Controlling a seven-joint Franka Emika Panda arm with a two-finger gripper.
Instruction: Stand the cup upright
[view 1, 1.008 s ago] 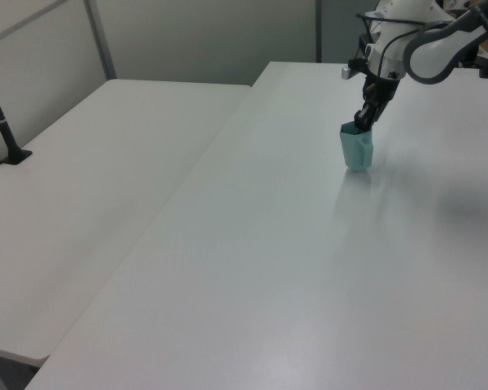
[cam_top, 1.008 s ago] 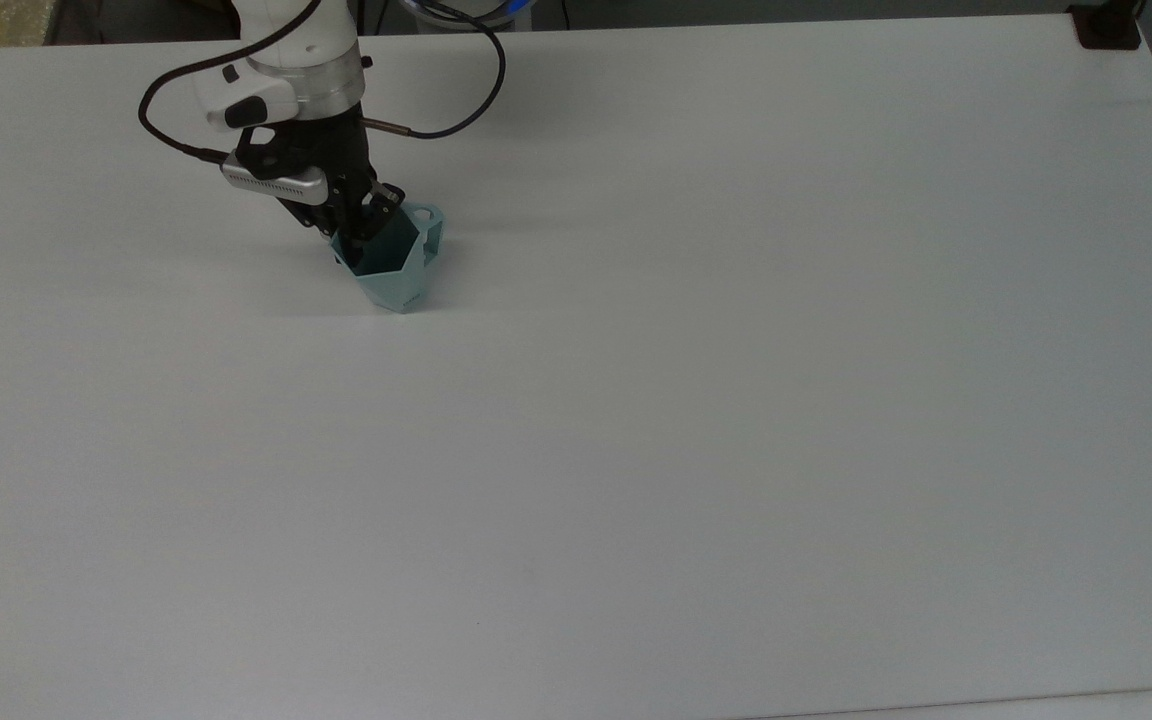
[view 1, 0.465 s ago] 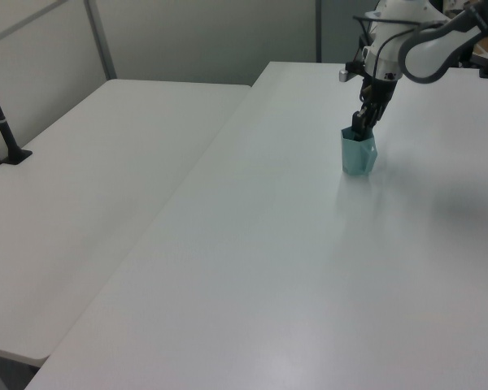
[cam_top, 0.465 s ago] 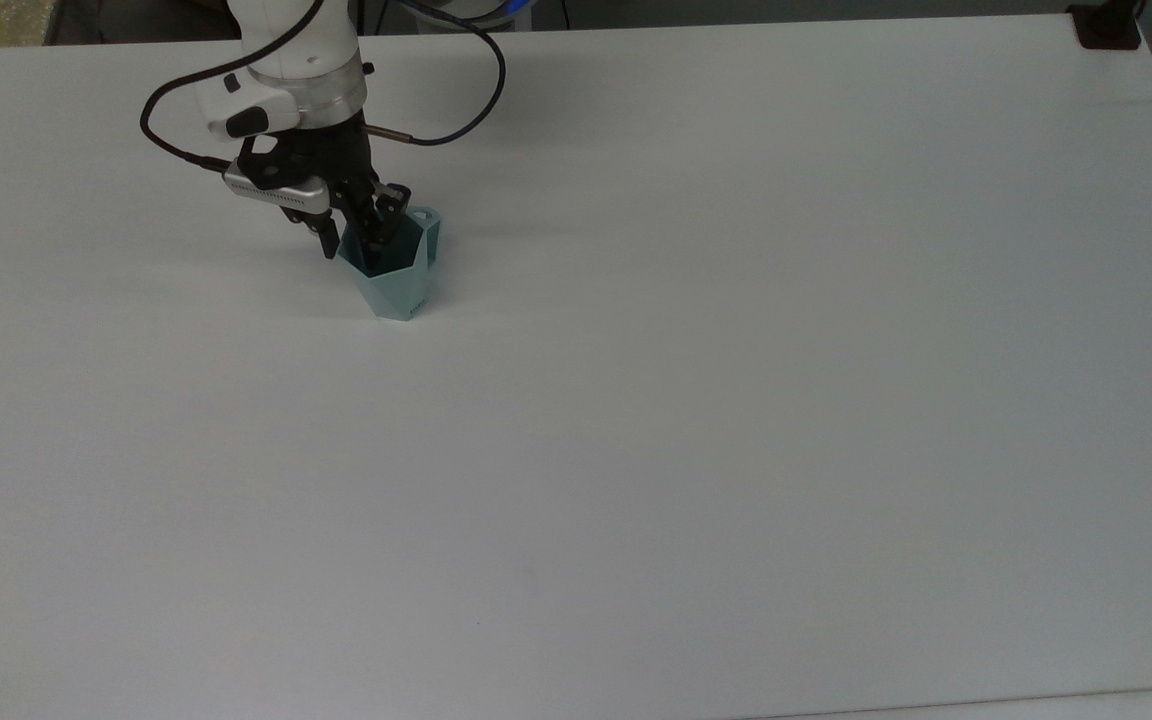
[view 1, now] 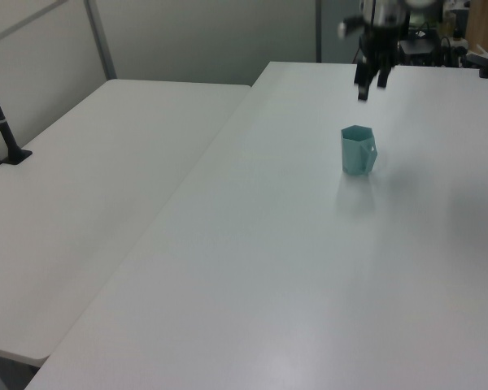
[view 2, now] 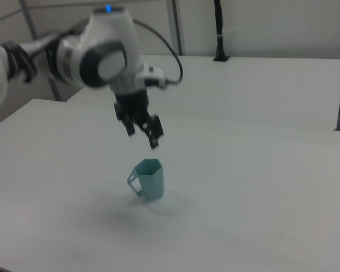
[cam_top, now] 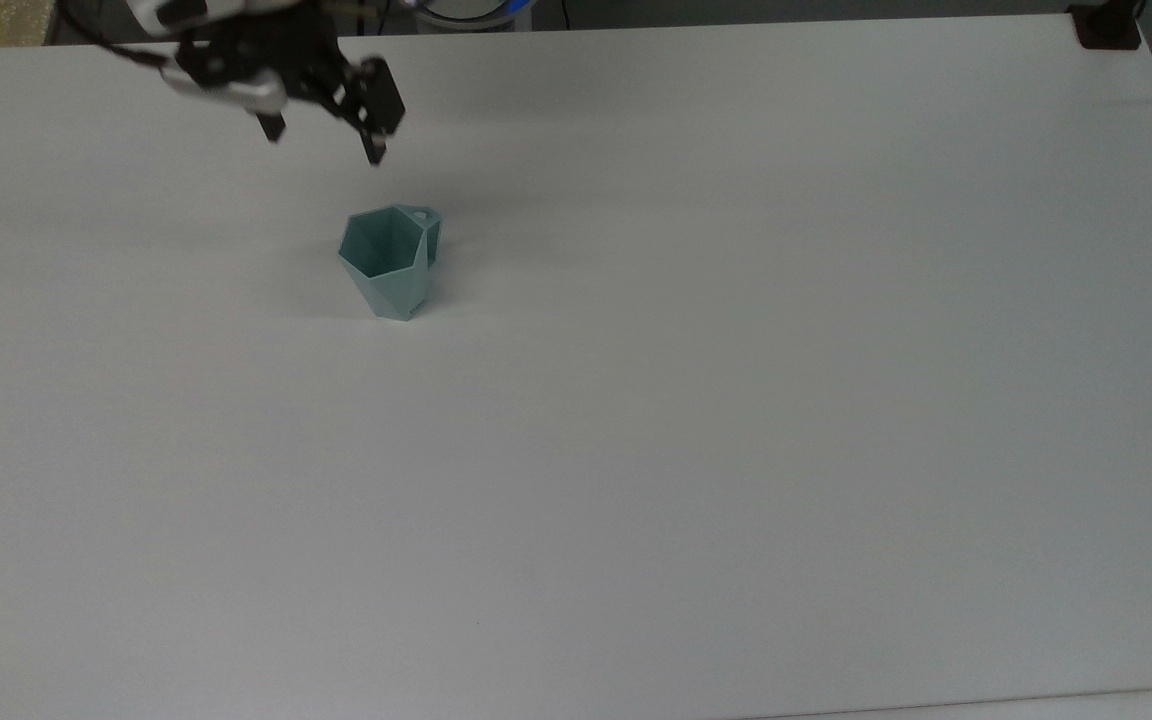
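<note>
The pale teal faceted cup (cam_top: 389, 262) stands upright on the white table (cam_top: 736, 400), mouth up, its small handle toward the top view's upper right. The cup (view 1: 357, 149) and cup (view 2: 149, 178) stand alone with nothing touching them. My gripper (cam_top: 324, 143) hangs above and behind the cup, open and empty, its two dark fingers spread apart. The gripper (view 1: 371, 88) is well clear of the rim, and the gripper (view 2: 142, 137) hovers above the cup.
A second white table (view 1: 89, 203) adjoins on the left view's left, with a black post (view 1: 2, 122) clamped at its edge. A dark clamp (cam_top: 1108, 28) sits at the top view's far right corner. Cables hang from the arm (view 2: 96, 56).
The gripper, whose finger was inside the cup's mouth, has let go and risen up and back, away from the cup. The cup stays upright where it was.
</note>
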